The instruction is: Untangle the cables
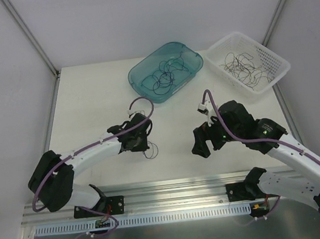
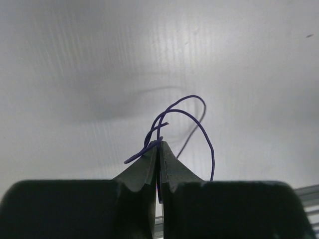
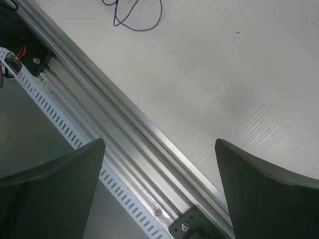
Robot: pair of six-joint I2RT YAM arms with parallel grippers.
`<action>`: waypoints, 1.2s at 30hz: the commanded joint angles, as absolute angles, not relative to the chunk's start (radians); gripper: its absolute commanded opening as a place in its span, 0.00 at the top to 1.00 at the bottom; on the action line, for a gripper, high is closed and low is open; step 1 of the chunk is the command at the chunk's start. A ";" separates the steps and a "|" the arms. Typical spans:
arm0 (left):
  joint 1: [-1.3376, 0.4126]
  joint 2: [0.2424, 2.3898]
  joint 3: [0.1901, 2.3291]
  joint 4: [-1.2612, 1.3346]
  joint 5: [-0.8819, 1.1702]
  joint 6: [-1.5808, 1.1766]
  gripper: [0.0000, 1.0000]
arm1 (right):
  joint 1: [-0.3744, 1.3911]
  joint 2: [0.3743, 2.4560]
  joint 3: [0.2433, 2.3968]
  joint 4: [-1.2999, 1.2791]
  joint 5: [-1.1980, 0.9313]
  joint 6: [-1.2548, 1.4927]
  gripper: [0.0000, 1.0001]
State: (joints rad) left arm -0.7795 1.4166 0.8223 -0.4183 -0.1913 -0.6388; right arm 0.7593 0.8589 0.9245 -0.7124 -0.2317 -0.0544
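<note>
My left gripper is shut on a thin purple cable, held just above the white table. In the left wrist view the closed jaws of the left gripper pinch the cable, which loops up and to the right beyond the tips. My right gripper is open and empty, apart from the cable and to its right. In the right wrist view the right gripper hangs over the table's near edge, and the cable's loop lies at the top left.
A teal tray at the back middle holds more cables. A white basket at the back right holds several cables. An aluminium rail runs along the near edge and also shows in the right wrist view.
</note>
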 commanded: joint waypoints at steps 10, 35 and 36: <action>-0.744 1.267 1.285 -0.433 -0.160 -0.408 1.00 | 0.765 0.775 0.893 -0.704 -0.095 -0.046 0.03; -0.434 1.955 2.087 -0.405 -0.115 -0.302 0.01 | 0.764 0.655 0.890 -0.776 0.077 -0.026 0.03; -0.433 1.925 2.018 -0.402 -0.117 -0.299 0.01 | 0.764 0.655 0.891 -0.776 0.083 -0.022 0.03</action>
